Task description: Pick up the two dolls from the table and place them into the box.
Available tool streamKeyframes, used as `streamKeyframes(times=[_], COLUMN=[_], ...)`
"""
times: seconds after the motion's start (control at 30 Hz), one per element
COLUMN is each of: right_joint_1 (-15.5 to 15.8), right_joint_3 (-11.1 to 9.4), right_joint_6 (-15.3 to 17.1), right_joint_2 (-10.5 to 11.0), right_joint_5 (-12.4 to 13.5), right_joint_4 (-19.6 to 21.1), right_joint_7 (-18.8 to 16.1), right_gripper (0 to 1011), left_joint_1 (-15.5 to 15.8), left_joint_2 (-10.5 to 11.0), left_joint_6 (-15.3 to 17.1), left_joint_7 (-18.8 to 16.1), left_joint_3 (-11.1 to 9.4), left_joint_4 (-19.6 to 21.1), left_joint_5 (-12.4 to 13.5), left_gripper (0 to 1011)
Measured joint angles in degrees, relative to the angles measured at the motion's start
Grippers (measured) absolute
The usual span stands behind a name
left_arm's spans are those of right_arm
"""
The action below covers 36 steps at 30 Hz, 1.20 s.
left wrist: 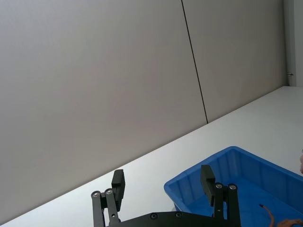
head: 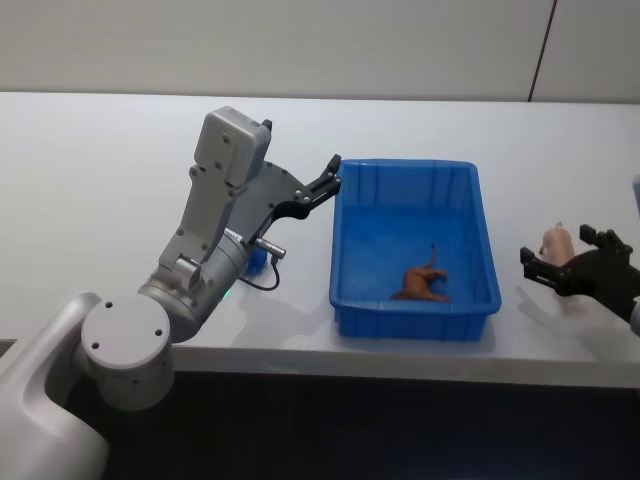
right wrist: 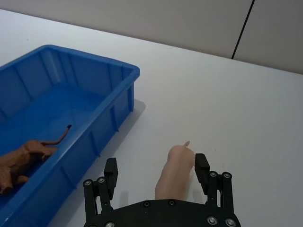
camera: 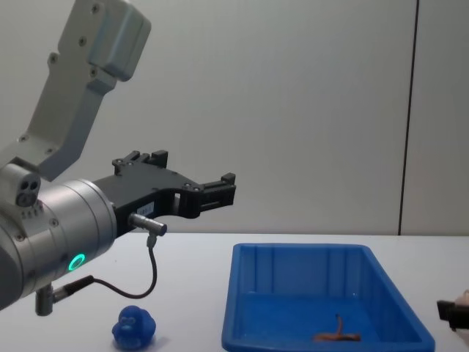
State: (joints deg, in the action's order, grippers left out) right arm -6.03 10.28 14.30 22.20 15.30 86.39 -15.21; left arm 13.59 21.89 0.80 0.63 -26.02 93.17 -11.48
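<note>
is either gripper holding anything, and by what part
Nothing is held. The open right gripper straddles the pink doll without closing; the left gripper is open and empty.

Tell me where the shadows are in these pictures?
Right wrist view: the box throws a soft grey shadow on the table beside its wall. Head view: a soft shadow lies on the table under the left arm. Chest view: a green light glows on that arm.
</note>
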Motion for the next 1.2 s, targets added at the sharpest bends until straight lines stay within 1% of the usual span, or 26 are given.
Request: streamKeyframes(times=[0.5, 0.67, 0.73, 0.83, 0.87, 0.9, 0.97, 1.03, 1.07, 1.1, 1.13, 1.2], right_joint_1=[-1.0, -1.3, -1.4, -1.4, -1.4, -1.4, -1.4, -1.3, -1.3, -1.3, -1.1, -1.0], right_joint_3=[0.6, 0.8, 0.9, 1.0, 1.0, 1.0, 1.0, 1.0, 1.0, 1.0, 1.0, 1.0], right_joint_6=[1.2, 1.2, 1.2, 1.2, 1.2, 1.2, 1.1, 0.9, 0.7, 0.7, 0.5, -0.2], right_joint_2=[-1.1, -1.5, -1.6, -1.7, -1.8, -1.8, -1.8, -1.8, -1.8, -1.8, -1.8, -1.8], right_joint_5=[-0.8, -1.0, -1.0, -1.0, -1.0, -1.0, -1.0, -1.0, -1.0, -1.0, -1.1, -1.4], right_joint_4=[-3.7, -4.7, -4.9, -5.3, -5.3, -5.3, -5.3, -5.3, -5.3, -5.3, -5.1, -4.8], right_joint_7=[1.8, 2.1, 2.2, 2.4, 2.5, 2.6, 2.7, 2.8, 2.9, 2.9, 3.0, 3.3], right_gripper=[998, 880, 855, 740, 740, 683, 643, 563, 534, 534, 461, 406], left_joint_1=[0.0, 0.0, 0.0, 0.0, 0.0, 0.0, 0.0, 0.0, 0.0, 0.0, 0.0, 0.0], left_joint_2=[0.0, 0.0, 0.0, 0.0, 0.0, 0.0, 0.0, 0.0, 0.0, 0.0, 0.0, 0.0], left_joint_6=[0.0, 0.0, 0.0, 0.0, 0.0, 0.0, 0.0, 0.0, 0.0, 0.0, 0.0, 0.0], left_joint_7=[0.0, 0.0, 0.0, 0.0, 0.0, 0.0, 0.0, 0.0, 0.0, 0.0, 0.0, 0.0], left_joint_3=[0.0, 0.0, 0.0, 0.0, 0.0, 0.0, 0.0, 0.0, 0.0, 0.0, 0.0, 0.0], left_joint_4=[0.0, 0.0, 0.0, 0.0, 0.0, 0.0, 0.0, 0.0, 0.0, 0.0, 0.0, 0.0], left_joint_5=[0.0, 0.0, 0.0, 0.0, 0.0, 0.0, 0.0, 0.0, 0.0, 0.0, 0.0, 0.0], left_gripper=[1002, 1002, 1002, 1002, 1001, 1002, 1002, 1002, 1002, 1002, 1002, 1002])
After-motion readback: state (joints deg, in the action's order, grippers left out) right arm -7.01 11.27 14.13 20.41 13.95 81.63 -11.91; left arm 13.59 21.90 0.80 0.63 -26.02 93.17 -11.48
